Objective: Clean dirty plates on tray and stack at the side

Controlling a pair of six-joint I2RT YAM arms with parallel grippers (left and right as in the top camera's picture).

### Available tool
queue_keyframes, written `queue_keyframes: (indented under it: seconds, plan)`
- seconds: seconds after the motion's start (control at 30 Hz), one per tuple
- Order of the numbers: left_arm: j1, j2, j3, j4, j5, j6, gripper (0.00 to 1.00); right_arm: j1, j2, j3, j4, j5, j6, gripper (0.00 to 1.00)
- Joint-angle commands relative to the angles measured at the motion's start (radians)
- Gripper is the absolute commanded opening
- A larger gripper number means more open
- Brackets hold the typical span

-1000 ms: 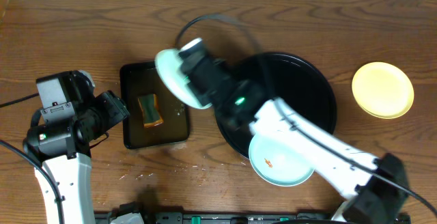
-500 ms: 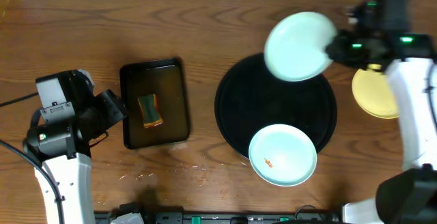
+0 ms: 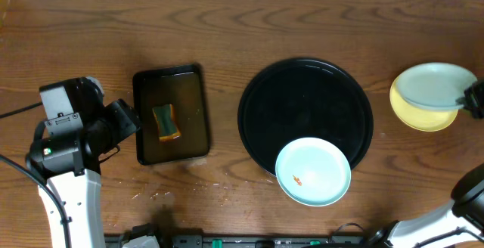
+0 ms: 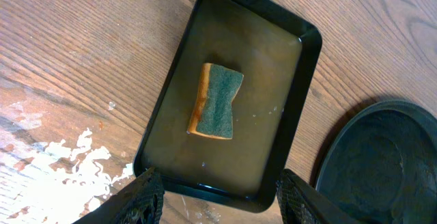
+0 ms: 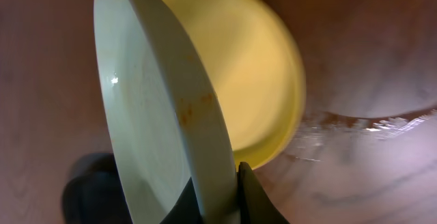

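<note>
My right gripper is shut on the rim of a mint-white plate and holds it just over the pale yellow plate on the wooden tabletop at the far right. In the right wrist view the held plate stands edge-on in front of the yellow plate, pinched by my jaws. A second mint-white plate with an orange speck lies on the front rim of the round black tray. My left gripper is open and empty, near the sponge tray's near edge.
A small dark rectangular tray holds brownish water and a green-and-yellow sponge, also seen in the left wrist view. Water smears and white flecks lie on the tabletop in front of it.
My right arm swung the mint-white plate from above the sponge tray, across the black tray, to over the yellow plate at the far right. The left arm has not moved.
</note>
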Motion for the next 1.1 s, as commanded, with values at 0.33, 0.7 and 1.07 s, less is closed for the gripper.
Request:
queue_keyframes:
  seconds: [0.33, 0.7, 1.07]
  plan:
    - [-0.008, -0.001, 0.002, 0.004, 0.106, 0.035, 0.56, -0.007, 0.042, -0.003, 0.037, -0.124, -0.12, 0.56]
    - [-0.294, 0.0, 0.002, 0.054, 0.122, 0.066, 0.6, 0.28, -0.128, -0.003, -0.07, -0.183, -0.29, 0.5]
    - [-0.5, 0.113, 0.002, 0.109, 0.096, 0.065, 0.6, 0.792, -0.149, -0.168, -0.303, 0.175, -0.277, 0.5]
